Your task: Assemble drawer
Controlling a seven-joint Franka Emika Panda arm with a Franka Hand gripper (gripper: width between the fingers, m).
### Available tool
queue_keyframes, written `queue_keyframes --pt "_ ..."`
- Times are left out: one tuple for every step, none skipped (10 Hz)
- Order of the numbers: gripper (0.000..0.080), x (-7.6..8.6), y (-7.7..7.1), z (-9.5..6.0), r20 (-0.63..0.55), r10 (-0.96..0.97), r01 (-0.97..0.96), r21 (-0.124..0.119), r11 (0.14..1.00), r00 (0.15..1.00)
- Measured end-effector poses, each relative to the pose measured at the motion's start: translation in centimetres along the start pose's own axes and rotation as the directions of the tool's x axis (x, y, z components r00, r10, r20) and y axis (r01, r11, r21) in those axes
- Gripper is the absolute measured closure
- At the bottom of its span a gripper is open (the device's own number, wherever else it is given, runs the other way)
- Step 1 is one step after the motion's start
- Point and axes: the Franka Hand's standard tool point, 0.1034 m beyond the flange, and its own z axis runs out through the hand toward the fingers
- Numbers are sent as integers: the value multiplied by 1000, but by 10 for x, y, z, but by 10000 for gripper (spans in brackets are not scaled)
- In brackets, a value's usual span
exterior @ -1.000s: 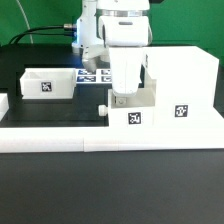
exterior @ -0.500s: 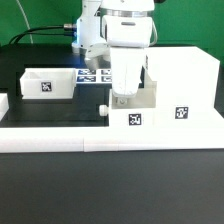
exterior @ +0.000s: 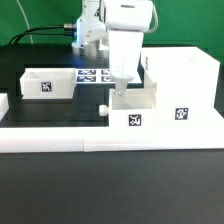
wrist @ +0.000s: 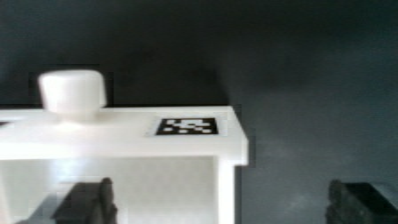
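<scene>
Black tabletop [exterior: 45,108] holds a white tray [exterior: 134,112] just beside the shell [exterior: 185,85], its knob [exterior: 104,110] pointing away from the shell. Directly above the tray, the gripper [exterior: 120,88] hangs wide open, empty.

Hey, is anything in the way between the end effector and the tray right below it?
Nothing visible does: the open end effector hangs directly above the knobbed tray, with only a bare gap between them.
</scene>
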Motion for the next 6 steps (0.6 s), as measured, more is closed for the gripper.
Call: queue_keyframes --pt "166 -6 3 -8 7 7 -7 1 1000 1000" --pt "155 -17 6 -13 13 -9 9 0 1000 1000" --pt "155 -25 7 -14 13 -7 7 -3 1000 1000" --pt "150 -25 6 -13 10 -14 14 0 1000 1000" --pt "150 -32 7 -12 -16 -30 30 4 1000 999" --pt "150 -42 7 -11 -35 -23 23 8 1000 999"
